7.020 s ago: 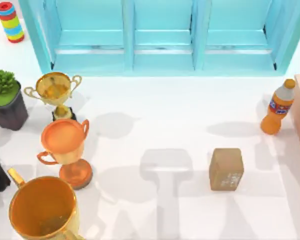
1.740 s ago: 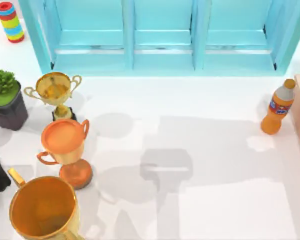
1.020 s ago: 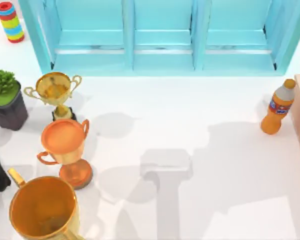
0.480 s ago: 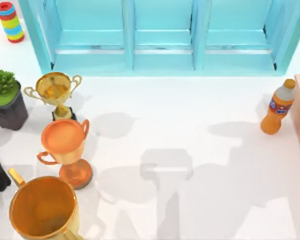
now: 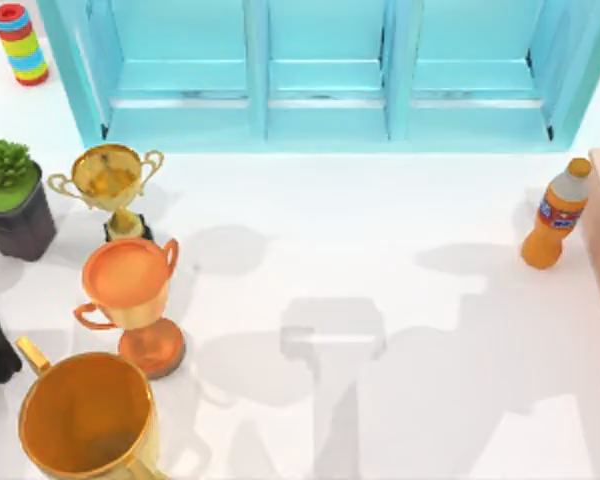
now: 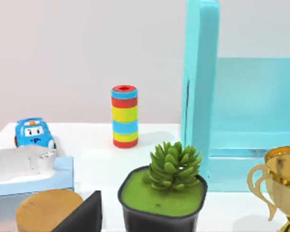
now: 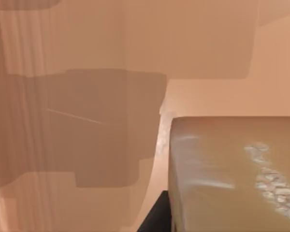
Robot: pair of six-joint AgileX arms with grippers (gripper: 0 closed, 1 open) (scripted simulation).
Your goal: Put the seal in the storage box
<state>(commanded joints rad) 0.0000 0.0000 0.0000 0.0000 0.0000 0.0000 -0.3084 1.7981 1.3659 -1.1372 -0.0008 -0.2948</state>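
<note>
Seal (image 7: pixel 232 169) sits close under the right wrist camera, down inside the pink box (image 7: pixel 77 96) with walls around it, right arm clearly nearer than the parked left, though whether the fingers grip it I cannot tell.

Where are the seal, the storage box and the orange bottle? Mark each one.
seal (image 7: pixel 232 169): right wrist view, tan top face.
storage box (image 7: pixel 87 96): right wrist view, pink inner wall.
orange bottle (image 5: pixel 554 225): top view, mid-body by the label.

orange bottle (image 5: pixel 557 217) label too small to read, whitish marks on seal (image 7: pixel 275 186) illegible
</note>
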